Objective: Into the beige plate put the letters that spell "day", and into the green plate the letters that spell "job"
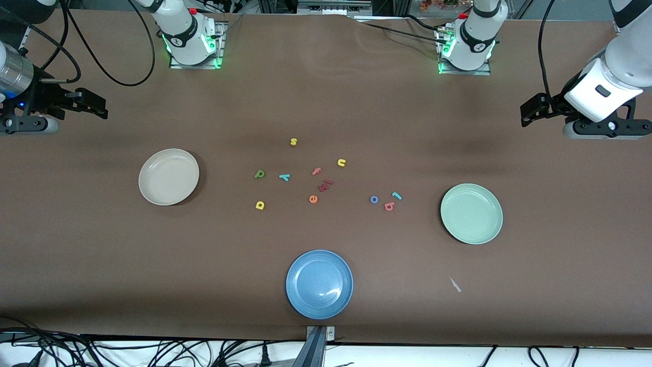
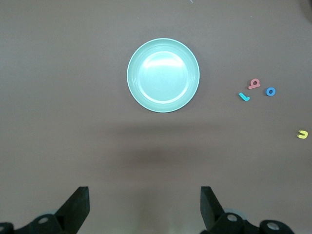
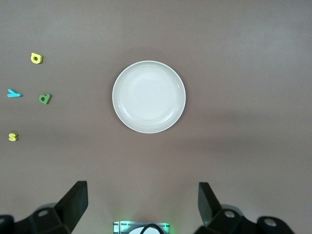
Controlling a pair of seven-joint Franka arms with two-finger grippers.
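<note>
The beige plate (image 1: 168,176) (image 3: 148,96) lies toward the right arm's end of the table and holds nothing. The green plate (image 1: 471,213) (image 2: 163,75) lies toward the left arm's end, also bare. Between them, the green d (image 1: 260,174), teal y (image 1: 284,177) and yellow a (image 1: 260,205) lie closer to the beige plate. The blue o (image 1: 374,199), teal j (image 1: 397,195) and pink b (image 1: 389,206) lie closer to the green plate. My left gripper (image 1: 530,109) (image 2: 145,204) hangs open over the table's left-arm end. My right gripper (image 1: 97,106) (image 3: 143,202) hangs open over the right-arm end.
A blue plate (image 1: 319,284) sits near the table's front edge. Other letters lie in the middle: yellow s (image 1: 293,141), yellow u (image 1: 341,162), pink f (image 1: 316,171), orange e (image 1: 313,199) and dark red pieces (image 1: 326,185). A small scrap (image 1: 455,284) lies nearer the camera than the green plate.
</note>
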